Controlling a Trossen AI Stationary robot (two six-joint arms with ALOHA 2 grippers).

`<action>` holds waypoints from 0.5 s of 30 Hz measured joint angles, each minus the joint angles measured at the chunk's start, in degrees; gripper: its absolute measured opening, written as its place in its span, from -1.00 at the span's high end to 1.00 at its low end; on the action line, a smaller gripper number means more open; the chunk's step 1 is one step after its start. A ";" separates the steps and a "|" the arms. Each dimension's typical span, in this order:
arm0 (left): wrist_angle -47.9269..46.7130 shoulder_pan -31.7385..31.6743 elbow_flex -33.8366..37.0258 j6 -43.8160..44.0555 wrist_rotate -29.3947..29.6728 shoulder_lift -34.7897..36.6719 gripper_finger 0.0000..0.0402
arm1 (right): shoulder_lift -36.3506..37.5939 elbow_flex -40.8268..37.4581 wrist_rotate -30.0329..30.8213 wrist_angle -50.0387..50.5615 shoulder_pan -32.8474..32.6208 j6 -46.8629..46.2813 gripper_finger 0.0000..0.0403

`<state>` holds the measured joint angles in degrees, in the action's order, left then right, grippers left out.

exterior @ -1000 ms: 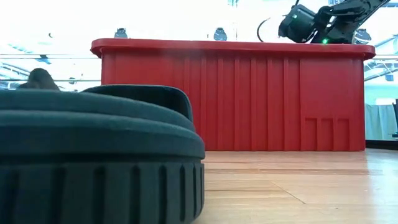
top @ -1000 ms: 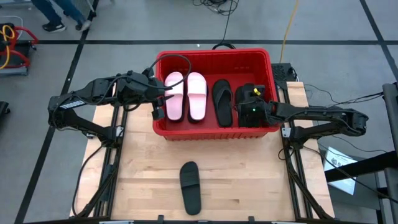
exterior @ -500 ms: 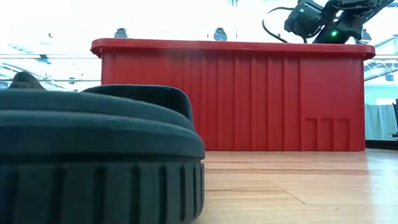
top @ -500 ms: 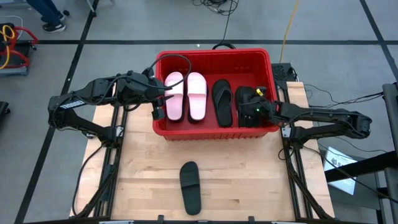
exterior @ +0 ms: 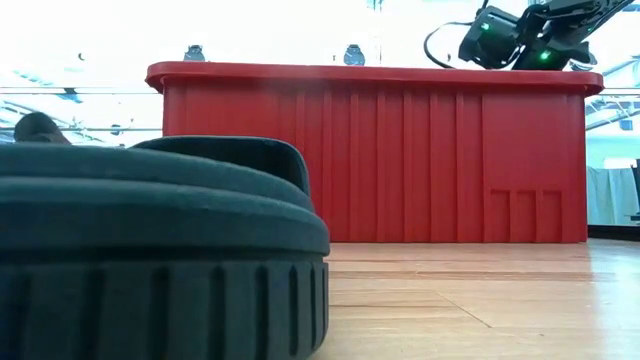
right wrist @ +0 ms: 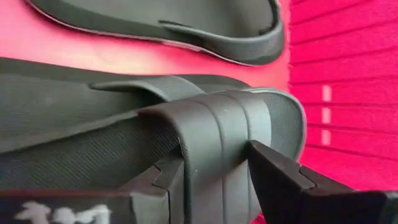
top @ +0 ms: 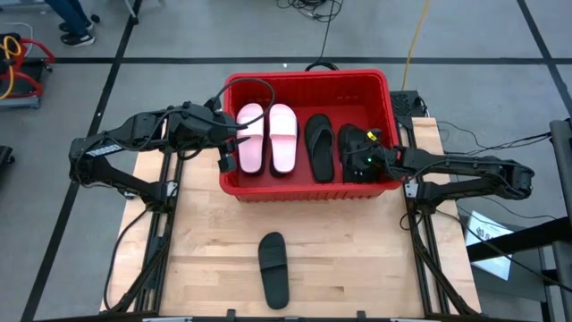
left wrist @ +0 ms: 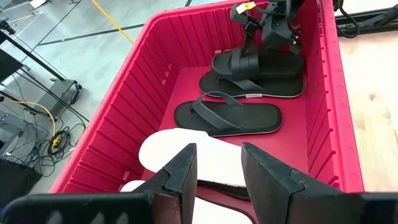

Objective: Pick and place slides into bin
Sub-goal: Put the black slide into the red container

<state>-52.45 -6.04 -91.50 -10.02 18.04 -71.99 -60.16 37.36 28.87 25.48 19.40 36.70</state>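
Slides going into a red crate on a pale wooden desk (top: 206, 250)

The large bright red ribbed plastic bin (top: 308, 82) sits at the far edge, holding a pale pink pair of slides (top: 266, 137), a black thong flip-flop (top: 320, 145) and a black band slide (left wrist: 255, 61) at its right end. Another black band slide (top: 273, 268) lies on the desk, well apart. The right gripper (right wrist: 214, 171) has its fingers closed around the binned slide's band. The left gripper (left wrist: 217, 165) hovers over the pink pair, fingers parted, holding nothing.
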 joint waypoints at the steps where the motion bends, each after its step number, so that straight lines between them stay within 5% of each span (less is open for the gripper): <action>1: 0.01 0.01 0.00 0.00 0.00 0.00 0.38 | 0.00 0.00 -0.88 0.03 0.02 0.14 0.28; 15: 0.00 0.01 -0.01 -0.33 -0.04 0.00 0.38 | 0.02 0.07 -3.18 4.91 0.04 -2.20 0.29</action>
<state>-52.45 -6.03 -91.51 -10.35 18.00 -71.99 -60.14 37.43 25.69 30.39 19.44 34.50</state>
